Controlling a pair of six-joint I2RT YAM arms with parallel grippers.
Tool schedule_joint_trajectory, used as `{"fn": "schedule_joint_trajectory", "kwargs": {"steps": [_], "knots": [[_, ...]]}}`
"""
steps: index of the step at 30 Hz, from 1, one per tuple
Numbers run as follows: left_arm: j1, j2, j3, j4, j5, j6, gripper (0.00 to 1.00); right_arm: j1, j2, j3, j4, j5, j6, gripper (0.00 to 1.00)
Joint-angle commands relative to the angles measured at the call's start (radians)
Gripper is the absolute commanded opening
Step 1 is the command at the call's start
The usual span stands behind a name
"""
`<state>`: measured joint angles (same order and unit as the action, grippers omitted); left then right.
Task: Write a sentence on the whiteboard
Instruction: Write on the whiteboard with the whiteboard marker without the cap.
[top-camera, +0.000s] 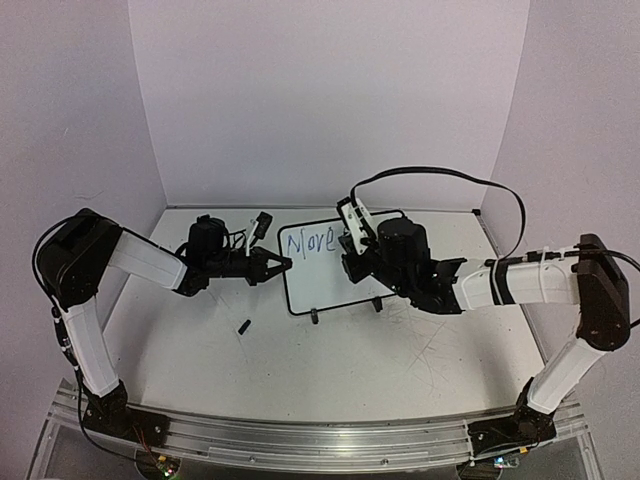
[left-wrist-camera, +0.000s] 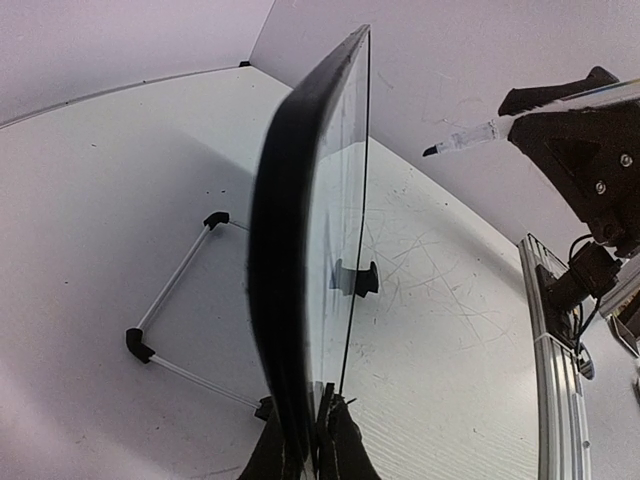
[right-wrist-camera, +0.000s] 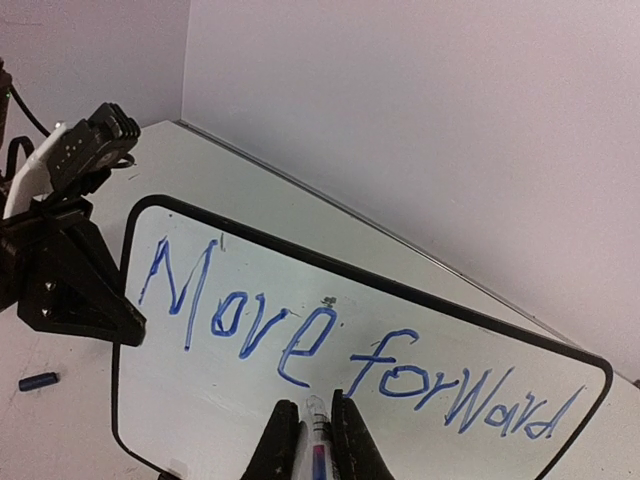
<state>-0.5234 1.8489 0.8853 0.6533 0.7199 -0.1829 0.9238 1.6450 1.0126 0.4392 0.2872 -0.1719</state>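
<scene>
Currently the whiteboard (top-camera: 320, 285) stands upright on its small feet near the middle of the scuffed tabletop (top-camera: 400, 360), propped from behind by a wire stand (left-wrist-camera: 178, 290). The left gripper (top-camera: 278, 265) is closed on the board's left edge, with its fingers (left-wrist-camera: 340, 445) pinching the black frame from both sides. The right gripper (right-wrist-camera: 310, 410) is closed around a marker (right-wrist-camera: 316, 440) and holds it in front of the board's lower part, under the letters. It cannot be told whether the tip touches the surface.

The sentence (right-wrist-camera: 378, 355) is in blue and reads "Move forward" in one line across the upper part of the board. From above, the right arm's wrist covers the right half of the board, so only "Move" can be read there. From the left wrist the board is seen edge-on and the writing is hidden.

A small dark cap (top-camera: 243, 326) lies on the tabletop in front of the board's left side, apart from it. A black cable (top-camera: 440, 172) makes a loop behind the right arm.
</scene>
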Motion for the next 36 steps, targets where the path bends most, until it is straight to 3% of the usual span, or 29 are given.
{"fn": "schedule_joint_trajectory", "kwargs": {"steps": [1,36], "knots": [[0.018,-0.026,-0.02,-0.056,-0.216,0.057,0.0,0.005,-0.048,0.015,0.011,0.076,-0.014,0.0],[0.009,-0.041,-0.033,-0.055,-0.25,0.079,0.0,0.04,0.163,0.161,0.02,-0.176,-0.031,0.0]]}}
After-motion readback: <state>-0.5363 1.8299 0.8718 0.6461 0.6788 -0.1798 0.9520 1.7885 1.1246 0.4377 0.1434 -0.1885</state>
